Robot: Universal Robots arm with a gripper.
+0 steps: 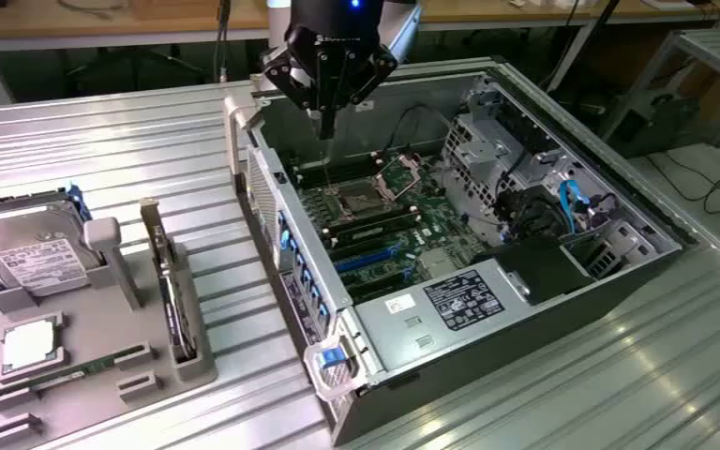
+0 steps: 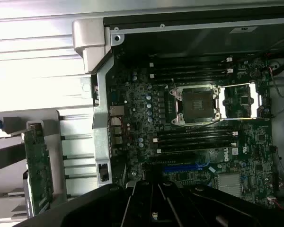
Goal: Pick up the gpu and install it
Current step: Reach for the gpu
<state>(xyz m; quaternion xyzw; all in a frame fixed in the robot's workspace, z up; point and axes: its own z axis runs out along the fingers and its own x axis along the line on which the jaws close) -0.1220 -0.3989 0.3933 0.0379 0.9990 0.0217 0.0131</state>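
The gpu [image 1: 168,281] is a thin green card standing on edge in a slot of the grey holder tray [image 1: 147,375], at the exterior view's left. In the wrist view the gpu [image 2: 38,165] stands beside the case wall. My black gripper [image 1: 325,129] hangs over the far end of the open computer case [image 1: 561,309], well away from the gpu. Its fingers are shut together with nothing between them. The dark gripper [image 2: 154,201] body also fills the wrist picture's lower part, above the green motherboard [image 2: 146,104].
The motherboard [image 1: 373,220] has an open CPU socket [image 2: 196,104], dark RAM slots and a blue card slot [image 2: 187,168]. The tray also holds a silver hard drive [image 1: 33,251], a square chip [image 1: 29,342] and a narrow RAM stick [image 1: 79,371]. Ribbed metal tabletop [image 1: 123,150] surrounds the case.
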